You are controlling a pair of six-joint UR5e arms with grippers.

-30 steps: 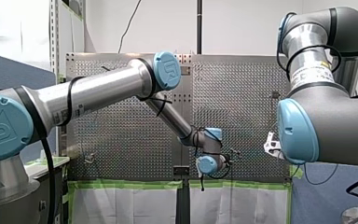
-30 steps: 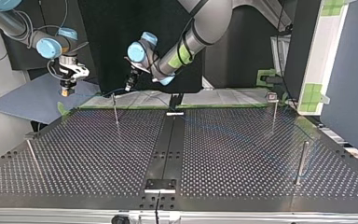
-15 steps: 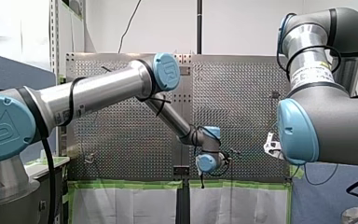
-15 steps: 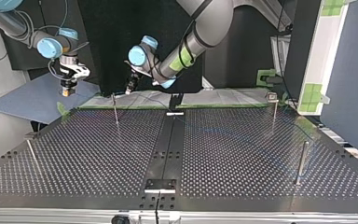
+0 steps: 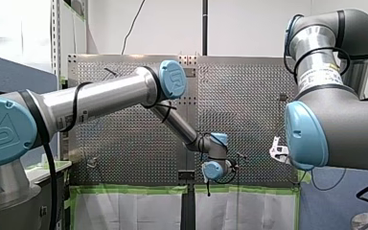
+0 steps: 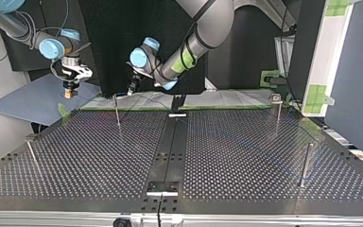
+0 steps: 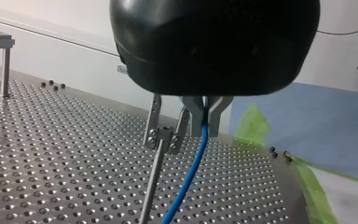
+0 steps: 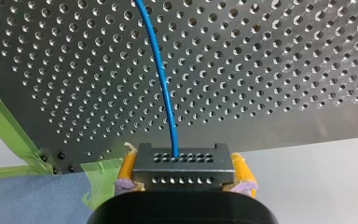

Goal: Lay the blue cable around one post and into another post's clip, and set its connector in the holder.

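Cable (image 7: pixel 191 172) was gripped in my closed left jaws just beside the far post's (image 7: pixel 151 186) clip (image 7: pixel 165 135), seemingly not yet in it, while my right jaws clamped its connector (image 8: pixel 183 161) past the counter's (image 8: pixel 261 70) far edge, so clipping and holder placement were left to do.

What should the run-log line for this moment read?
left pincer: shut on blue cable | cable: beside clip post, not in clip | right pincer: shut on connector

My left arm (image 5: pixel 100 96) stretches far across, its left gripper (image 7: pixel 205 125) pinching the blue cable (image 7: pixel 191 172); my right gripper (image 8: pixel 183 170) apparently clamps the connector (image 8: pixel 183 162).
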